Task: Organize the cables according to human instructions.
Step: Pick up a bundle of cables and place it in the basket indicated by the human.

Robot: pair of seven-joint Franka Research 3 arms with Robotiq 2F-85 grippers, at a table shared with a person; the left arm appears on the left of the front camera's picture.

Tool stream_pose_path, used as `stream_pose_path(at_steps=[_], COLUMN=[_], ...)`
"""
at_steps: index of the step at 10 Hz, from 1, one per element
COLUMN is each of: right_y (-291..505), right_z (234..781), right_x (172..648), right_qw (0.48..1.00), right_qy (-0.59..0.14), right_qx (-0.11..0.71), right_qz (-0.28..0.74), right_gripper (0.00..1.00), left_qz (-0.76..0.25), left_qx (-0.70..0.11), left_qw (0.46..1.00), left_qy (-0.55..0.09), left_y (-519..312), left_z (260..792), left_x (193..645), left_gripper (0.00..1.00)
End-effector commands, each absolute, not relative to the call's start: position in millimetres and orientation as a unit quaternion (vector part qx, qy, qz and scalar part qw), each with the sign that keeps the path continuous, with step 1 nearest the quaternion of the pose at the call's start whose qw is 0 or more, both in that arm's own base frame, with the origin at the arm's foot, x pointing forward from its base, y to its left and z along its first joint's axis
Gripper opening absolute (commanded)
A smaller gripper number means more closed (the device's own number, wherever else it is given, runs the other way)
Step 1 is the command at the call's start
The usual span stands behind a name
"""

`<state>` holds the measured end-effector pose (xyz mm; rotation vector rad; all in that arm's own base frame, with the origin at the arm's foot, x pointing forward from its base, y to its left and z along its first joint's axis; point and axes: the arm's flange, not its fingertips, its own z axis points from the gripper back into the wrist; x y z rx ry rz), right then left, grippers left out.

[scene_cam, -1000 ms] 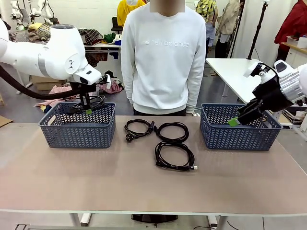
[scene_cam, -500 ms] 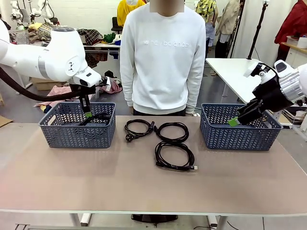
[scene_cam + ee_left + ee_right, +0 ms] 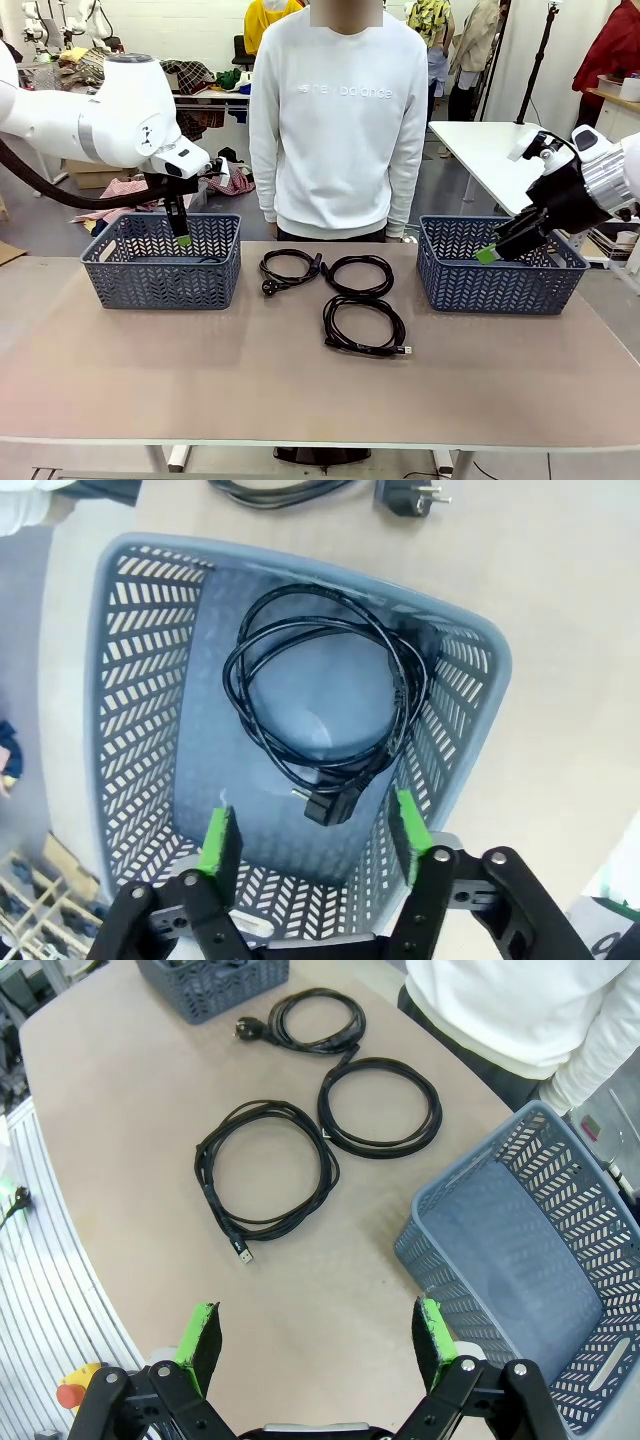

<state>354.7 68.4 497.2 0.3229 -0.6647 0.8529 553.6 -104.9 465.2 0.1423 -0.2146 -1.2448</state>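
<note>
**A:** What lies under the arms on the table?

**B:** The left basket sits straight below the left gripper. The right basket lies just ahead of the right gripper, off to one side of its fingers.

**A:** And the cables?

**B:** One coiled cable lies flat on the basket floor beneath the left fingers, touching neither. Three more rest on the table ahead of the right gripper, beside its basket. There is the nearest loop, the middle loop beyond it, and the plug-ended loop farthest off.

**A:** The jaws?

**B:** Both are spread wide, green pads well apart, with nothing between them.
</note>
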Motion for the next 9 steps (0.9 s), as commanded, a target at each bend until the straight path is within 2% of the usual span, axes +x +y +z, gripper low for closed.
stream_pose_path(at_steps=[1, 2, 5, 6, 9], right_y=[68.1, 68.1, 68.1, 68.1, 68.1], right_z=[497.0, 497.0, 497.0, 497.0, 497.0], right_x=[356.3, 356.3, 356.3, 356.3, 356.3], right_qw=[0.842, 0.842, 0.842, 0.842, 0.842], right_qy=[-0.318, -0.318, -0.318, -0.318, -0.318], right_qx=[0.16, 0.16, 0.16, 0.16, 0.16], right_qz=[0.405, 0.405, 0.405, 0.405, 0.405], right_gripper=[1.0, 1.0, 1.0, 1.0, 1.0], left_qz=[-0.578, -0.576, -0.547, -0.576, -0.576], left_qx=[0.053, 0.051, 0.037, 0.056, 0.056], left_qw=[0.809, 0.81, 0.828, 0.809, 0.809], left_qy=[-0.097, -0.098, -0.12, -0.099, -0.099], left_y=[-102.4, -102.8, -103.3, -105.1, -105.1], left_z=[469.2, 469.2, 468.1, 464.9, 464.9], left_x=[554.0, 554.4, 555.2, 552.9, 552.9], left_gripper=[0.97, 1.0, 1.0, 1.0, 1.0])
